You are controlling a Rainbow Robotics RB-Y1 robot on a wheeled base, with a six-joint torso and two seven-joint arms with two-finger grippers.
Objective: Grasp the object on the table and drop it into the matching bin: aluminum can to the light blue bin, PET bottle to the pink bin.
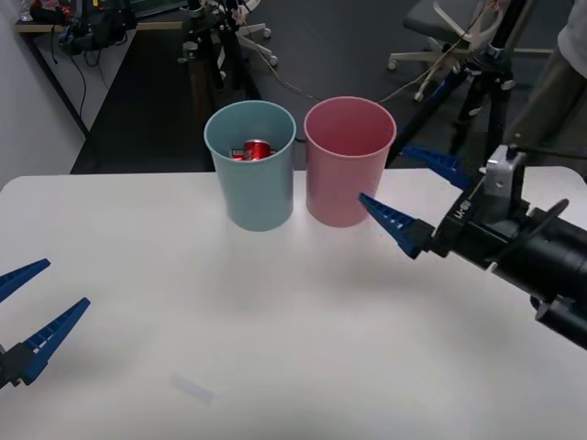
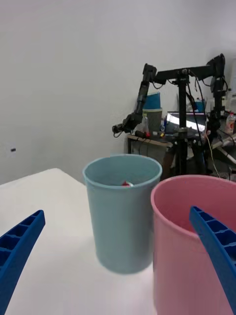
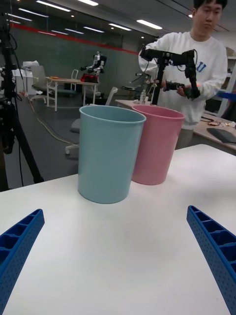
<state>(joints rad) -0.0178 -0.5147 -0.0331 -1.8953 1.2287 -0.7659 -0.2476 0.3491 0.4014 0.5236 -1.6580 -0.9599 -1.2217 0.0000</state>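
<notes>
The light blue bin (image 1: pixel 249 183) and the pink bin (image 1: pixel 347 174) stand side by side at the far middle of the white table (image 1: pixel 275 321). A red aluminum can (image 1: pixel 260 148) lies inside the light blue bin next to another bit of red metal, and its red shows just over the rim (image 2: pixel 127 184). My right gripper (image 1: pixel 383 172) hangs open and empty beside the pink bin (image 2: pixel 196 246), well above the tabletop. Near the front left edge my left gripper (image 1: pixel 66 282) is open and empty, facing both bins (image 3: pixel 108 157).
A faint pale strip (image 1: pixel 193 390) lies on the table near the front. Behind the far edge stand a black tripod (image 1: pixel 477 82) and office chairs (image 1: pixel 440 27). A wide bare stretch of table lies between the left gripper and the bins.
</notes>
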